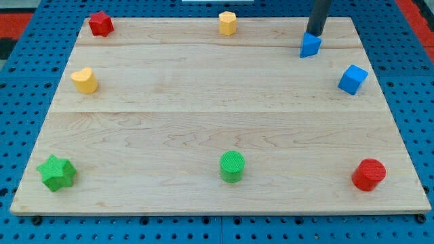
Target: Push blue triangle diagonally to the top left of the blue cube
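Observation:
The blue triangle [310,45] lies near the view's top right on the wooden board. The blue cube [352,79] sits below it and to its right, near the board's right edge, apart from it. My tip [314,33] comes down from the view's top edge and stands right at the triangle's top side, touching or almost touching it.
A red block [101,24] lies at the top left, a yellow hexagon [228,22] at the top middle, a yellow heart [84,80] at the left. A green star [56,172], a green cylinder [232,166] and a red cylinder [369,174] line the bottom.

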Robot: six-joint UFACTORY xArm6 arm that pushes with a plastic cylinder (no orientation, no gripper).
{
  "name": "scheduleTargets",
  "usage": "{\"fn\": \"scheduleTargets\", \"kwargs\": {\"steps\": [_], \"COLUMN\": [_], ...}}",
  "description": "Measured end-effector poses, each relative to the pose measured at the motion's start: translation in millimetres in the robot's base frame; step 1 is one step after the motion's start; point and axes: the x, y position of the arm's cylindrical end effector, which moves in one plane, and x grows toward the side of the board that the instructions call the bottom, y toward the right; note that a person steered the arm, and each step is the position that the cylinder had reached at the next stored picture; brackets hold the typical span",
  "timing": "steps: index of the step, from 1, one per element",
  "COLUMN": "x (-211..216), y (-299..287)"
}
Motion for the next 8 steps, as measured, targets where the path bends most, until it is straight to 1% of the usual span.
{"fn": "scheduleTargets", "kwargs": {"steps": [2, 3, 4, 5, 8], "x": [35.2, 40.6, 28.0, 25.5, 37.5], "y": [-5.0, -12.5, -25.5, -34.7, -32.8]}}
